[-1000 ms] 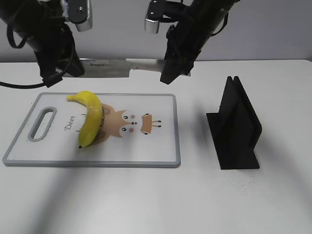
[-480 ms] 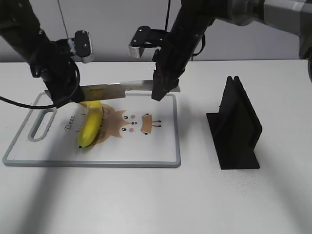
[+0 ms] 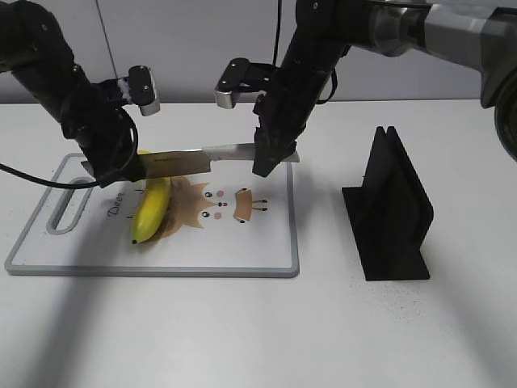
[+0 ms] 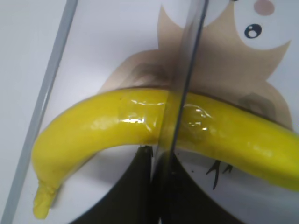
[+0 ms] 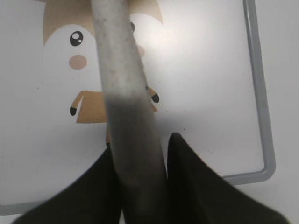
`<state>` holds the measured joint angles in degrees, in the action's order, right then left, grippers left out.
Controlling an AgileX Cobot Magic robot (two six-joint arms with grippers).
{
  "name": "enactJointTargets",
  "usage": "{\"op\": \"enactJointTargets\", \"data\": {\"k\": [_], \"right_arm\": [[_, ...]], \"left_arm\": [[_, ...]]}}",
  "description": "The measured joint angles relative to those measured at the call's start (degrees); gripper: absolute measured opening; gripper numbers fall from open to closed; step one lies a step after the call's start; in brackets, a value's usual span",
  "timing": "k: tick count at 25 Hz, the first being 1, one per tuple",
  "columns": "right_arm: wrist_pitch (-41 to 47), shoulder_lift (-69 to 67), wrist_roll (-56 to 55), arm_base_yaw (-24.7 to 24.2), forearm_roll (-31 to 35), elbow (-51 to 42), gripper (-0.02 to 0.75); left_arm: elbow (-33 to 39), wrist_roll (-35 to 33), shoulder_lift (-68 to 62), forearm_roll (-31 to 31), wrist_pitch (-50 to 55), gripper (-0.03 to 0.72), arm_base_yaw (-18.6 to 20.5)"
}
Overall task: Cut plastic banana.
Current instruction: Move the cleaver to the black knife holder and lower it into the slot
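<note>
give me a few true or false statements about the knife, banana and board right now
1. The knife is held at both ends, one claw on each. True.
2. The plastic banana lies on the bare table. False: it lies on the cutting board.
3. The blade crosses over the banana in the left wrist view. True.
4. The black stand sits on the cutting board. False: it stands on the table to the right of the board.
5. The right claw holds the banana. False: it grips the knife.
</note>
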<state>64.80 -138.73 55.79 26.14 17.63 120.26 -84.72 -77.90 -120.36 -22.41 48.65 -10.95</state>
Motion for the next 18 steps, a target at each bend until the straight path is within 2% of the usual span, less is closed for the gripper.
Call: {"op": "enactJointTargets", "data": {"k": [18], "right_arm": [[0.18, -0.34, -0.19, 0.0, -0.1, 0.35, 0.235]], "left_arm": [[-0.36, -0.17, -0.44, -0.44, 0.66, 0.021, 0.18]]}}
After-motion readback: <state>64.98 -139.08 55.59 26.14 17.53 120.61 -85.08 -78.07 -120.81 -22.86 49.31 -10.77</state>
